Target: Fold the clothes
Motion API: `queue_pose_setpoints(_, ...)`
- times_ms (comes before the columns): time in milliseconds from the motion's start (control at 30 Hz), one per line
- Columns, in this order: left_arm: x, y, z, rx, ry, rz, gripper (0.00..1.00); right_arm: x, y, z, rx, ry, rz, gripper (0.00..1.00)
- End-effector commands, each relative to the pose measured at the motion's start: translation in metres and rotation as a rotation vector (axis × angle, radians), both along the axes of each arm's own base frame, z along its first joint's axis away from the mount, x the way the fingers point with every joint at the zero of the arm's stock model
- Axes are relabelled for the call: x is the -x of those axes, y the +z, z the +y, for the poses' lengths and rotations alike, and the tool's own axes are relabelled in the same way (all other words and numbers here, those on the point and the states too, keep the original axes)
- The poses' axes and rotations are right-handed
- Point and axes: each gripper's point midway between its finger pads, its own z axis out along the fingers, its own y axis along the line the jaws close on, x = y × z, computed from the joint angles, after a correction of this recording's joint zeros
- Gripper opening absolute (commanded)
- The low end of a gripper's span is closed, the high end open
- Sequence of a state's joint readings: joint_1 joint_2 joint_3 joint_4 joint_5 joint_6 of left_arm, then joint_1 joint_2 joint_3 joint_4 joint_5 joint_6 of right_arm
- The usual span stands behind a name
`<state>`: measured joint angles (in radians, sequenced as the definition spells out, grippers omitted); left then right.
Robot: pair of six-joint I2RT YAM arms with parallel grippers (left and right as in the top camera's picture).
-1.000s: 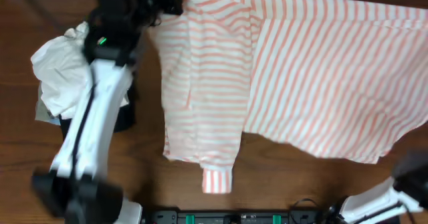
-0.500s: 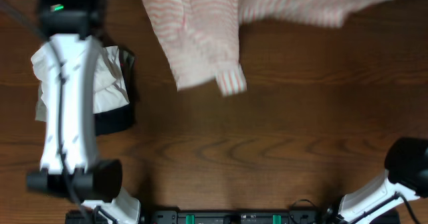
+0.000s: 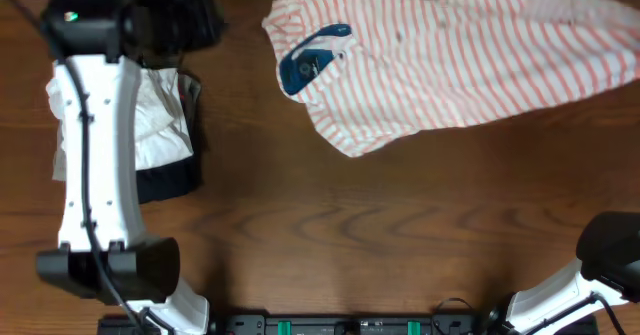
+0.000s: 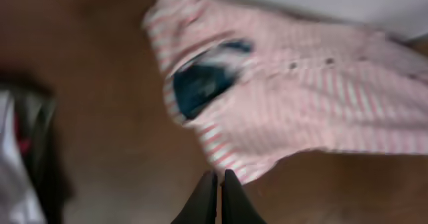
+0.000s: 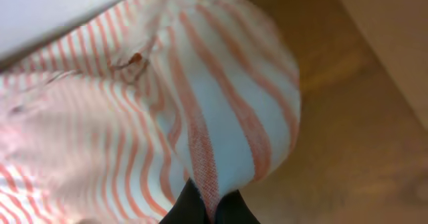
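1. Starting nearest the robot: nothing folded is sitting on the front of the table (image 3: pixel 360 235) yet.
2. Left gripper (image 4: pixel 219 190) is hovering over the wood with its fingers pressed together on nothing.
3. Pile of white and dark garments (image 3: pixel 160 145) is lying under the left arm, off to the side.
4. Striped shirt (image 3: pixel 450 65) is lying rumpled along the far edge, with its blue label patch (image 3: pixel 303 65) facing up. Right gripper (image 5: pixel 207 207) is pinching a fold of it.
5. I'm guessing it's early: flattening and every fold are waiting.

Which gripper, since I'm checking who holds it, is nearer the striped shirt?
Right. The right gripper is pinching a fold of the striped shirt; the left gripper hangs shut just off its edge, apparently not touching.
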<state>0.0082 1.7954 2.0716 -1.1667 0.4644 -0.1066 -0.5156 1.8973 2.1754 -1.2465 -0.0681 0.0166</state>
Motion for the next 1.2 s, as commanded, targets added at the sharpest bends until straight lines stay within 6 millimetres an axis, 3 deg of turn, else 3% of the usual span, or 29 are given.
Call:
queue_pose_setpoints(0, 0.005, -0.013, 0.007, -0.090, -0.027, 0.009, 0.06, 0.012, -0.024, -0.008, 0.020, -0.018, 0.094, 0.01)
queue_pose_setpoints(133, 0.013, -0.032, -0.012, -0.096, -0.082, 0.057, 0.06, 0.017, -0.047, -0.005, -0.007, -0.014, 0.144, 0.01)
queue_pose_setpoints(333, 0.033, -0.063, -0.055, -0.110, -0.204, 0.135, 0.06, 0.015, -0.055, -0.004, -0.012, -0.010, 0.152, 0.01)
queue_pose_setpoints(567, 0.069, -0.142, -0.088, -0.008, -0.100, 0.408, 0.06, 0.015, -0.055, -0.004, -0.011, -0.009, 0.151, 0.01)
queue_pose_setpoints(800, 0.088, -0.214, -0.138, 0.084, -0.174, 0.406, 0.17, 0.014, -0.055, -0.004, -0.011, -0.009, 0.150, 0.01)
queue_pose_setpoints(1033, 0.104, -0.238, -0.189, 0.112, -0.288, 0.306, 0.26, 0.014, -0.055, -0.004, -0.011, -0.009, 0.151, 0.01)
queue_pose_setpoints(1167, 0.105, -0.253, -0.191, 0.114, -0.181, 0.336, 0.32, 0.015, -0.055, -0.004, -0.012, -0.009, 0.152, 0.01)
